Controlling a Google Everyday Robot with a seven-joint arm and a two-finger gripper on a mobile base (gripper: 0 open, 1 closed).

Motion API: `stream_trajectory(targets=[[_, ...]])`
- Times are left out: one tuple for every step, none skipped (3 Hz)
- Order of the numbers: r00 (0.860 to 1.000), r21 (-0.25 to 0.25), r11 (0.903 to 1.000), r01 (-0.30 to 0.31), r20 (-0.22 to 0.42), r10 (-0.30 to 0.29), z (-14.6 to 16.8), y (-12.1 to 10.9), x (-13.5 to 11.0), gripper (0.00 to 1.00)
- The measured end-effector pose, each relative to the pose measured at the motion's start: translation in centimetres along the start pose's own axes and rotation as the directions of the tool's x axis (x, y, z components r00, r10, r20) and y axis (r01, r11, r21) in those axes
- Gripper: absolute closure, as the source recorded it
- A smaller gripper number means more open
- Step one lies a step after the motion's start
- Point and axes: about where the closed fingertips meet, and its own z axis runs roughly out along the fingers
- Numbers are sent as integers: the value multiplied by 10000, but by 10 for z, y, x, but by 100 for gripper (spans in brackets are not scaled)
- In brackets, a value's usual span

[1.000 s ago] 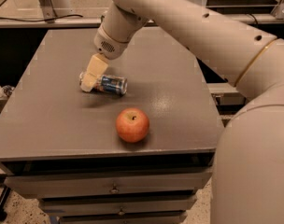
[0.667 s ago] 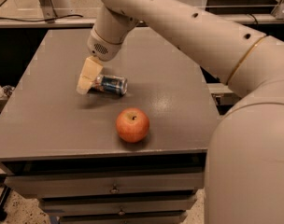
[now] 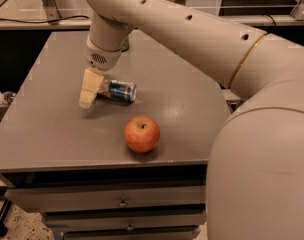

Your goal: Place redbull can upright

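Here, redbull can (image 3: 120,91) lying on its side mid grey table (image 3: 47,129), gripper (image 3: 88,90) angled down just beside one end, its opening impossible to tell, red apple (image 3: 142,133) near the front edge.

Gripper (image 3: 88,90) slid left off the redbull can (image 3: 121,90) — arm swung with it.
A second ago the gripper sat over the can's left end and hid part of it. Now it hangs just beside that end, lower in the view and further toward the left edge of the grey table (image 3: 47,134), so more of the can's blue-and-silver side shows. The wrist (image 3: 104,51) has dropped and shifted left too, from above the can's right half to above its left end — and the upper arm and elbow (image 3: 262,149) now fill more of the right side of the view, covering the table's front-right corner.
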Motion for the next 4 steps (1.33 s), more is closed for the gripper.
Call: stream_trajectory(targets=[[9983, -47, 9997, 224, -535, -226, 6, 3, 8, 0], [9968, -133, 9993, 339, -721, -348, 8, 5, 13, 16], [9960, -193, 9991, 372, -802, -387, 9, 4, 15, 39], [9954, -195, 9991, 376, -871, -391, 8, 2, 15, 62]])
